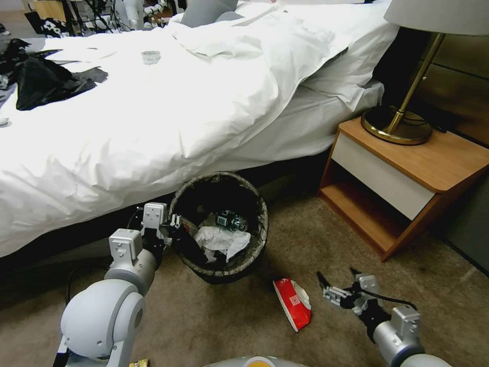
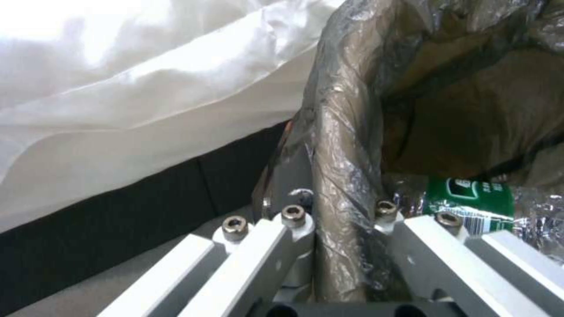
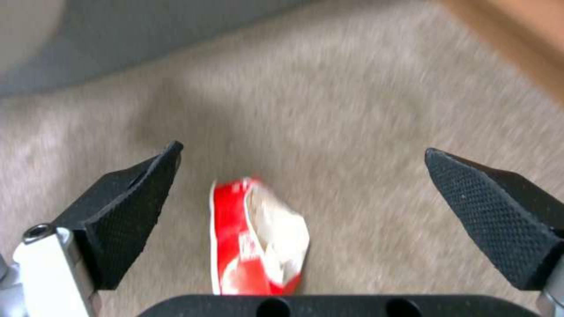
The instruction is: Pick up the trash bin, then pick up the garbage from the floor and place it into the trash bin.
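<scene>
carpet floor (image 1: 229, 316) beside bed: trash bin (image 1: 257, 239) rim is clamped by left hand (image 1: 173, 229); right hand (image 1: 322, 288), spread apart, should be centred over red carton (image 1: 293, 303) before closing.

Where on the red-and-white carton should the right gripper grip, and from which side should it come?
Probably from above, across the narrow width at mid-length: the red-and-white carton lies flat and long on the carpet, and the open right gripper looks wide enough.

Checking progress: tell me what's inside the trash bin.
Inside the trash bin, held at its rim by the left gripper: crumpled white tissues and a green-labelled bottle. Anything beneath them is covered. A red carton lies on the floor.
</scene>
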Tool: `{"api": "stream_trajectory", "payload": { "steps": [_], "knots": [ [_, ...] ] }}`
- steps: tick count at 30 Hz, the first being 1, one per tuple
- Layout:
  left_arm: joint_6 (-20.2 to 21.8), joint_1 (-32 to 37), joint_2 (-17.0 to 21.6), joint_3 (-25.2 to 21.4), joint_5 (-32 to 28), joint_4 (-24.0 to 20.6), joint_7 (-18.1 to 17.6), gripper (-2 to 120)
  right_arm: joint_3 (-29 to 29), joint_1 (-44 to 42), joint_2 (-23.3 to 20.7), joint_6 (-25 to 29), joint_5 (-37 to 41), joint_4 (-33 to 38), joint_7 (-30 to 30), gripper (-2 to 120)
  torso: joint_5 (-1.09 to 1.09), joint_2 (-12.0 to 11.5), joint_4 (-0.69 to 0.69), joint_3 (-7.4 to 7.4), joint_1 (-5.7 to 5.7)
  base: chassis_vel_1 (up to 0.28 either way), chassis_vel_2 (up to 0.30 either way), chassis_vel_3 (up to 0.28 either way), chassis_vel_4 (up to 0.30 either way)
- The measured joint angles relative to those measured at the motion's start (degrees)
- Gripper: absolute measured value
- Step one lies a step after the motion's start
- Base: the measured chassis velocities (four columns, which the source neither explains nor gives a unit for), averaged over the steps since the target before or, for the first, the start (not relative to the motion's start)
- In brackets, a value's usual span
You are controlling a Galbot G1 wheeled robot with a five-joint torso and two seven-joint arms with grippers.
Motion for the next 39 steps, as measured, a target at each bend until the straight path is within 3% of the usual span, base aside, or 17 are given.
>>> {"api": "stream_trajectory", "payload": {
  "steps": [16, 39],
  "knots": [
    [0.0, -0.2, 0.0, 0.0, -0.1, 0.1, 0.0, 2, -4.2, 11.3, -0.3, -15.1, 4.8, -8.2, 0.1, 100, -0.01, 0.0, 0.01, 0.00, 0.00, 0.000, 0.000, 0.000, 0.000],
    [-0.1, -1.0, 0.5, 1.7, 0.0, 1.6, 0.3, 2, -8.2, 18.0, 7.1, -14.6, -0.5, -19.1, -0.2, 100, -0.01, 0.0, 0.00, 0.00, 0.00, 0.000, 0.000, 0.000, 0.000]
  ]
}}
